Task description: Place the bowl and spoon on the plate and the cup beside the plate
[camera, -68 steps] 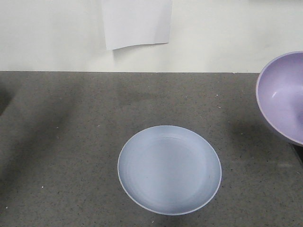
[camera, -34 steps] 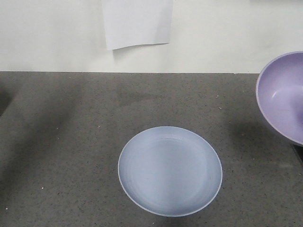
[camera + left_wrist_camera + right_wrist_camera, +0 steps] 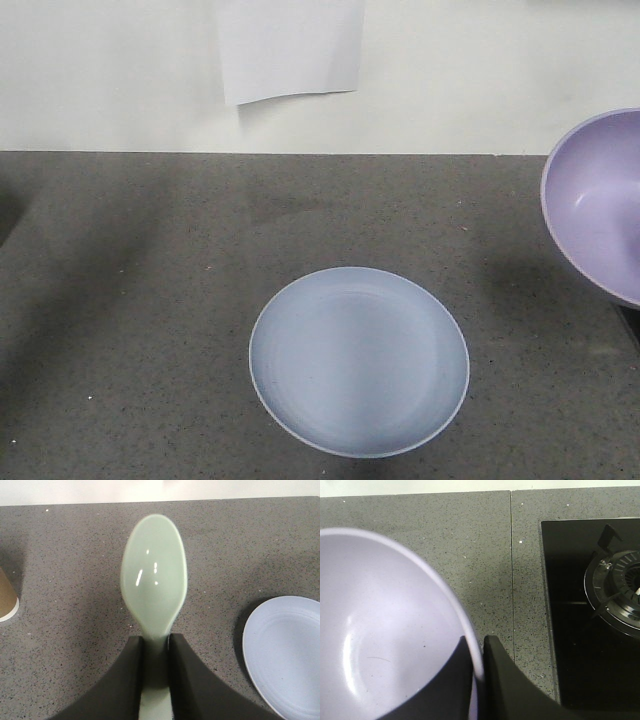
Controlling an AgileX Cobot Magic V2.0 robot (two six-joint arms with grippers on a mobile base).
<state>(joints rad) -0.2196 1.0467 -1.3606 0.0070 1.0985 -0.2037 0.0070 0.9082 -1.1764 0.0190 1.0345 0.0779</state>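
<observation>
Unmoved, bowl stays clamped at rim in right gripper.

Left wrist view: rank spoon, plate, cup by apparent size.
1-2. spoon and plate: about equal as seen; spoon is near the lens, plate is cropped.
3. cup: only a sliver at the left edge.

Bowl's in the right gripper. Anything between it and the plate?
Nothing visible. The right gripper pinches the bowl by its rim, at the right edge of the front view. Only bare counter lies between it and the plate, and the plate holds nothing.
</observation>
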